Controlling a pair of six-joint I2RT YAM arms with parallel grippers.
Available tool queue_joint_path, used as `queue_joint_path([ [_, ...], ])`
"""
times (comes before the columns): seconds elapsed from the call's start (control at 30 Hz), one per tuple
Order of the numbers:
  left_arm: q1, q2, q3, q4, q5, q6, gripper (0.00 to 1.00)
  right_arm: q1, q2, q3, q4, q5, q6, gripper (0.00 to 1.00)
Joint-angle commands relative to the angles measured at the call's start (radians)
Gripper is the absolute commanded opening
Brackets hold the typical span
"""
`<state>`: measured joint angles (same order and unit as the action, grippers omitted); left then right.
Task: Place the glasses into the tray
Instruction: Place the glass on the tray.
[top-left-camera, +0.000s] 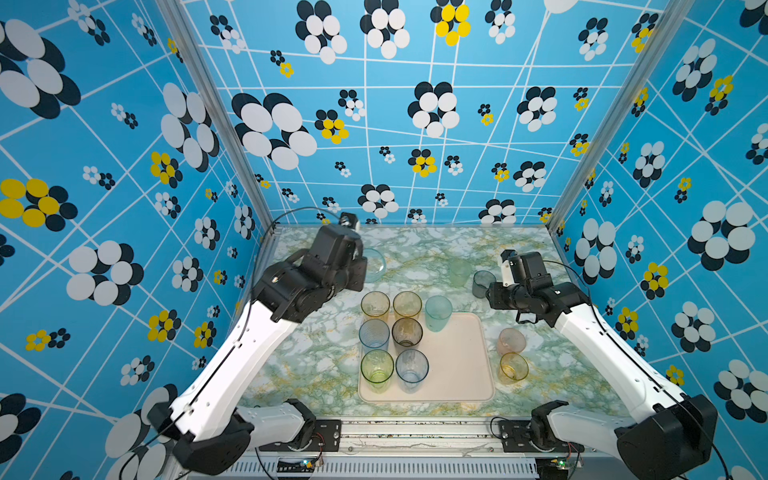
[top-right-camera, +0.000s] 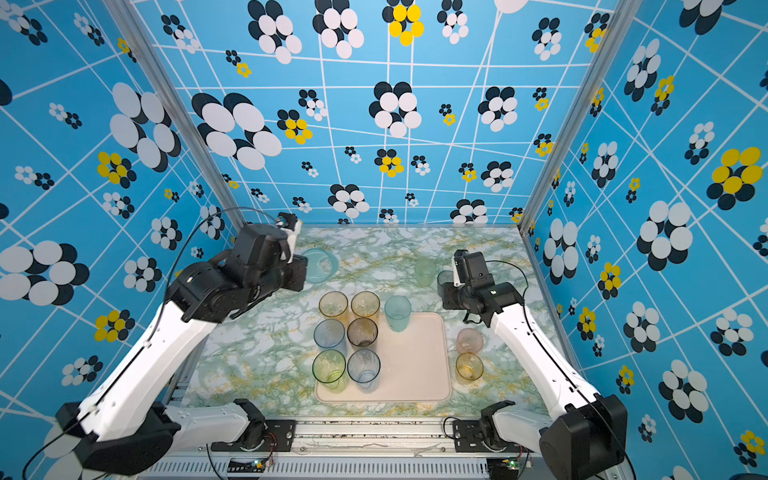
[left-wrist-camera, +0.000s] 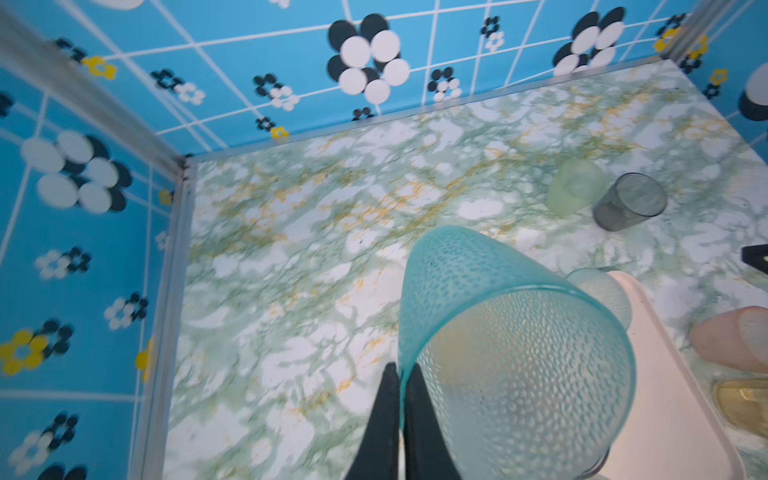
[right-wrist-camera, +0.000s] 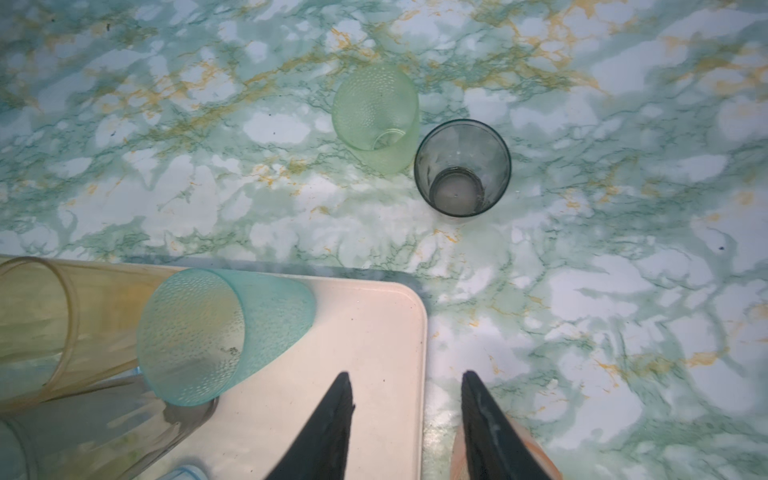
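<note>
My left gripper (left-wrist-camera: 401, 368) is shut on the rim of a dimpled teal glass (left-wrist-camera: 519, 353), pinching the wall between both fingers. In both top views that glass (top-left-camera: 376, 264) (top-right-camera: 322, 264) hangs above the table's far left, away from the tray (top-left-camera: 457, 374). Several tinted glasses stand in the tray's left half, with another teal glass (top-left-camera: 438, 311) at its far edge. My right gripper (right-wrist-camera: 405, 376) is open and empty over the tray's far right corner (right-wrist-camera: 374, 332).
On the marble table outside the tray stand a pale green glass (top-left-camera: 459, 272) and a grey glass (top-left-camera: 483, 284) at the far right. A pink glass (top-left-camera: 511, 340) and a short amber glass (top-left-camera: 514, 368) stand along the tray's right side. Patterned walls enclose three sides.
</note>
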<state>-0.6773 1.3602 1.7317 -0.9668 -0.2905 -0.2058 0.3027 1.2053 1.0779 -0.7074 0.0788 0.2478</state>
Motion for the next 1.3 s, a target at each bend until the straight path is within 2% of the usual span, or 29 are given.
queue_joint_path([
  [0.0,-0.046,0.132,0.106,0.149,0.141,0.101,0.0,-0.031,-0.041,0.024,-0.054,0.054,0.008,0.46],
  [0.13,-0.097,0.312,0.276,0.137,0.253,0.148,0.0,-0.083,-0.053,0.03,-0.073,0.055,0.014,0.46],
  [0.27,-0.148,0.521,0.502,0.018,0.337,0.212,0.0,-0.114,-0.048,0.028,-0.078,0.052,0.021,0.46],
  [0.4,-0.196,0.743,0.761,-0.162,0.347,0.282,0.0,-0.12,-0.032,0.027,-0.075,0.056,0.022,0.46],
  [0.5,-0.221,0.864,0.893,-0.258,0.334,0.315,0.0,-0.135,-0.03,0.028,-0.076,0.055,0.024,0.46],
  [1.0,-0.229,0.987,0.83,-0.282,0.383,0.333,0.0,-0.151,-0.009,0.03,-0.064,0.007,0.025,0.46],
  [1.27,-0.248,1.038,0.832,-0.285,0.353,0.381,0.0,-0.149,-0.001,0.026,-0.06,-0.013,0.025,0.46],
])
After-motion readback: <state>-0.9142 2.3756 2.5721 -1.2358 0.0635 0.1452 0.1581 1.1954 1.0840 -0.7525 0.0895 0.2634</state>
